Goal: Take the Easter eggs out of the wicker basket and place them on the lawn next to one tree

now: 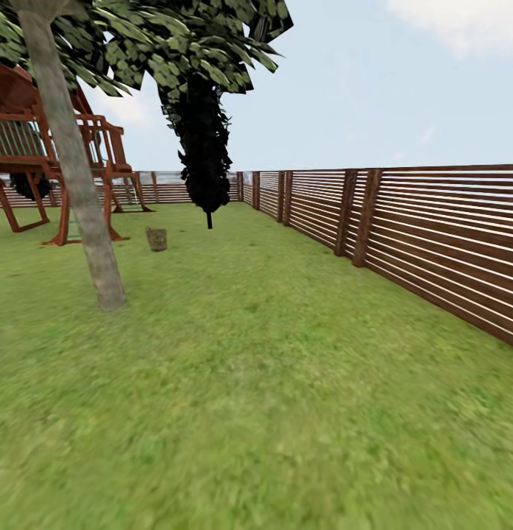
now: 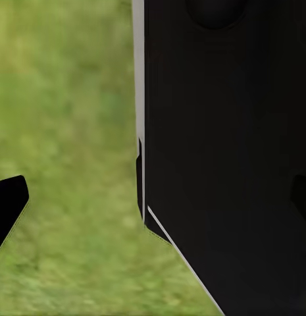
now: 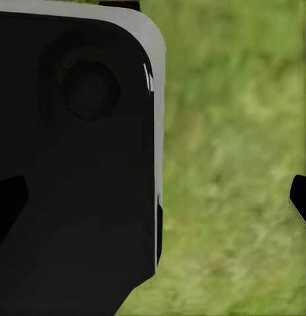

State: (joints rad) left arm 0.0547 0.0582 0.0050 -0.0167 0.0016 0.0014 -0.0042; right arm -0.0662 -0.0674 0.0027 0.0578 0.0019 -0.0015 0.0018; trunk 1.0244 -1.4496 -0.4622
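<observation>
In the head view the lawn (image 1: pixel 271 383) spreads wide ahead. A tall tree (image 1: pixel 73 169) with a mottled grey-brown trunk stands at the left. Just beyond it, far off, sits a small brown basket-like thing, the wicker basket (image 1: pixel 157 238); it is too small to show any Easter eggs. The left wrist view looks down at grass, where my left gripper (image 2: pixel 153 201) is open with its black fingertips (image 2: pixel 9 204) far apart and nothing between them. My right gripper (image 3: pixel 153 201) is open as well and holds nothing, one fingertip (image 3: pixel 301 201) showing over the grass.
A brown slatted fence (image 1: pixel 433 235) runs along the right and across the back. A wooden play tower (image 1: pixel 35 147) stands far left behind the tree. A black-leaved tree (image 1: pixel 204 154) with a thin trunk rises beyond the basket. My own black body (image 2: pixel 225 164) is beside both grippers.
</observation>
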